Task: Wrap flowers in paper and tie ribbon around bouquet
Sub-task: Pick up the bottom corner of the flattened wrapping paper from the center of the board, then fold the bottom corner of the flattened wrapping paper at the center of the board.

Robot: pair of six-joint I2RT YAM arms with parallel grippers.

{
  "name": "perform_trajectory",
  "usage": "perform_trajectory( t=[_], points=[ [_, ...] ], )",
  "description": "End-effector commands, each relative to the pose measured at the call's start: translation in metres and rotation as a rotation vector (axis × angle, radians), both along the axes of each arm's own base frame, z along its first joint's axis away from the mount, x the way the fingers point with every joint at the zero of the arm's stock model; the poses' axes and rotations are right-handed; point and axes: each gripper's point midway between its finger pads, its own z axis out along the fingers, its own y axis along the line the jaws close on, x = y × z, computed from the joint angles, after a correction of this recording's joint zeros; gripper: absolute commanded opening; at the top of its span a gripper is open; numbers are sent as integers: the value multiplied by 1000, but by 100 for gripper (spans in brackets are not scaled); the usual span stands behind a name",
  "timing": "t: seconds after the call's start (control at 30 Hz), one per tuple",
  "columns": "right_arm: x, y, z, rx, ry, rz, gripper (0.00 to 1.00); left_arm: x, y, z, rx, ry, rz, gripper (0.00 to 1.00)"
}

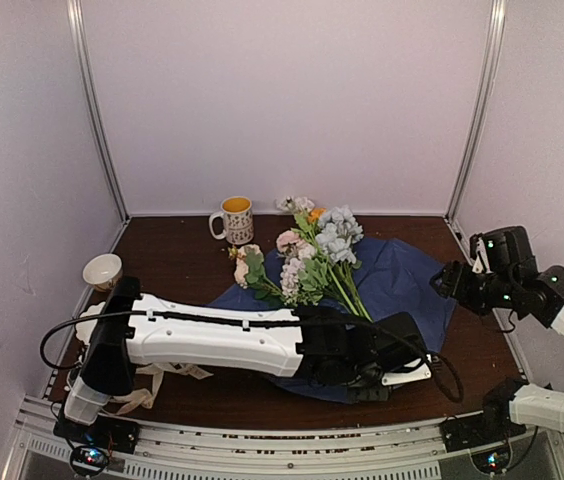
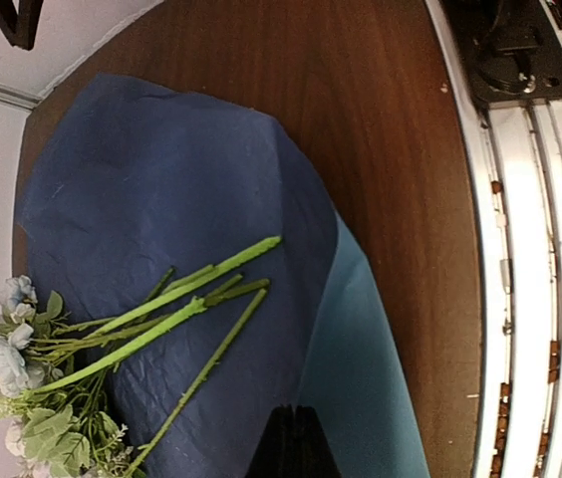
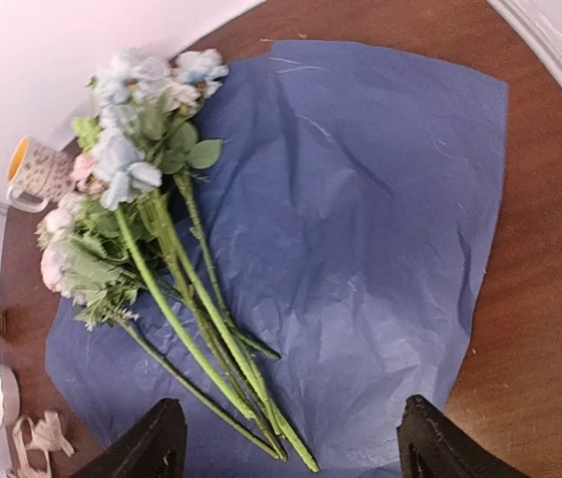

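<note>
Progress: early, wrapping barely begun, nothing tied.

Bench (image 1: 182, 250) carries everything. Paper (image 1: 402, 275) lies spread flat, navy side up, from the middle toward the right edge and down to the near edge. Only its near edge is turned up, showing the light blue underside. No cone formed.

Flowers (image 1: 312, 255) lie loose on the left part of the paper, blooms toward the far edge, cut stems toward the near edge. Some blooms and leaves hang off the paper's far-left side.

Ribbon (image 1: 162, 380) sits in a loose heap by the near-left corner, well apart from the flowers and untouched.

Left tool (image 2: 291, 443) is pressed together at the paper's near edge and looks to pinch the turned-up flap, just beside the stem ends. Right tool (image 3: 291, 448) is spread wide, holding nothing, and hangs above the paper's right side.

Left to do, as I judge it: fold the paper over the stems, close the cone, fetch the ribbon, tie it.

Around:
- Left arm (image 1: 212, 340) stretches along the near edge, over the ribbon. It partly hides the ribbon and likely blocks reach to it.
- Mug (image 1: 234, 218) stands at the far edge, near the blooms but clear of the paper.
- Bowl (image 1: 102, 270) is at the left edge, out of the way.
</note>
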Motion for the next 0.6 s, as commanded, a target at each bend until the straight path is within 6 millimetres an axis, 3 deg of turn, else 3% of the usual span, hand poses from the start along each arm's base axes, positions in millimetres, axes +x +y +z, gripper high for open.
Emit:
perform_trajectory(
  t=[0.0,0.1,0.17,0.37,0.57],
  points=[
    [1,47,22,18,-81,345,75,40,1,34,-82,-33,26,0],
    [-7,89,22,161,-82,565,75,67,8,36,-103,-31,58,0],
    [-7,99,18,205,-96,612,74,82,11,37,-125,-37,67,0],
    [-10,121,-5,322,-107,716,75,125,19,35,-169,-36,116,0],
    [-4,113,-62,259,23,655,75,145,23,28,-193,-32,132,0]
  ],
)
